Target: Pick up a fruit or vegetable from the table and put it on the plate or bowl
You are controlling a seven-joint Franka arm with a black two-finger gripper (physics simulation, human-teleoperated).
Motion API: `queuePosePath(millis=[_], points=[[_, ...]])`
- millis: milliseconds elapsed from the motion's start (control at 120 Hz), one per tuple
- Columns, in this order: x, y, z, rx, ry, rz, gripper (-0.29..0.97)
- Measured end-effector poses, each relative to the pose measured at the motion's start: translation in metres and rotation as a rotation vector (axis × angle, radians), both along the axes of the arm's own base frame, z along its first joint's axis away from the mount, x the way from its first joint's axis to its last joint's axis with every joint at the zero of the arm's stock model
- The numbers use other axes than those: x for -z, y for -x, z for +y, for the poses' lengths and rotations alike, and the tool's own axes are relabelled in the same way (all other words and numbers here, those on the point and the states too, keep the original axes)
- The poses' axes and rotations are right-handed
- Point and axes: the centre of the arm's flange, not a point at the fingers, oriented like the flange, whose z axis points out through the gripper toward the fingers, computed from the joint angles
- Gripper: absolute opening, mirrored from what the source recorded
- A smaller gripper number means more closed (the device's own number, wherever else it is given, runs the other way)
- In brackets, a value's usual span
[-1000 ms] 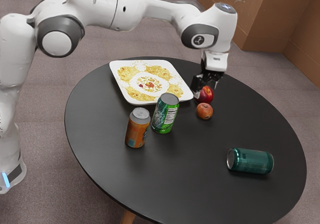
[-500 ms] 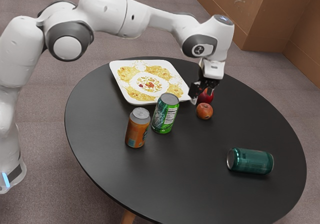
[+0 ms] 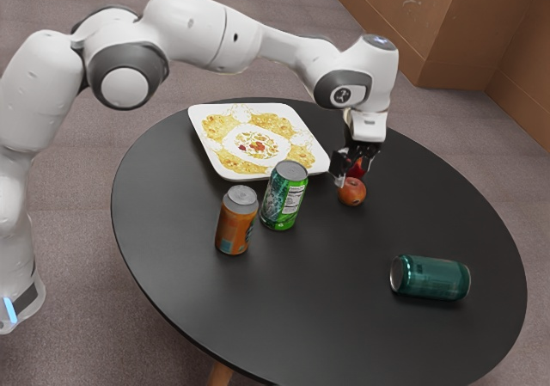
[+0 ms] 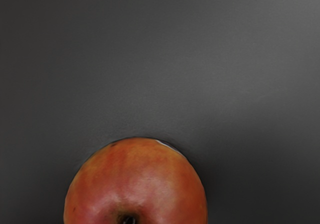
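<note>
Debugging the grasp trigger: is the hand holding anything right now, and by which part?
Cannot be told. The hand sits low just above the orange-red apple, in front of the round red apple, but a closed grip does not show.

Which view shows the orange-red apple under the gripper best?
Wrist view: the orange-red apple's top and stem dimple sit close up on the black table, lower part cut off. In the exterior view the gripper covers most of the round red apple behind it; a red sliver shows.
</note>
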Motion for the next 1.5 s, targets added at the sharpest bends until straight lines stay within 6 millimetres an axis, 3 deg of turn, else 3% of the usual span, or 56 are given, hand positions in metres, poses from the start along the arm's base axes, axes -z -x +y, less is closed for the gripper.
queuePosePath(millis=[550, 1025, 1117, 1308, 1500], points=[[0.035, -0.013, -0.001, 0.01, 0.001, -0.001, 0.68], [0.051, -0.016, -0.002, 0.012, 0.007, 0.008, 0.67], [0.051, -0.017, -0.001, 0.011, 0.009, 0.007, 0.63], [0.05, -0.017, -0.001, 0.001, 0.023, 0.003, 0.41], [0.048, -0.017, 0.0, -0.013, 0.034, -0.002, 0.33]])
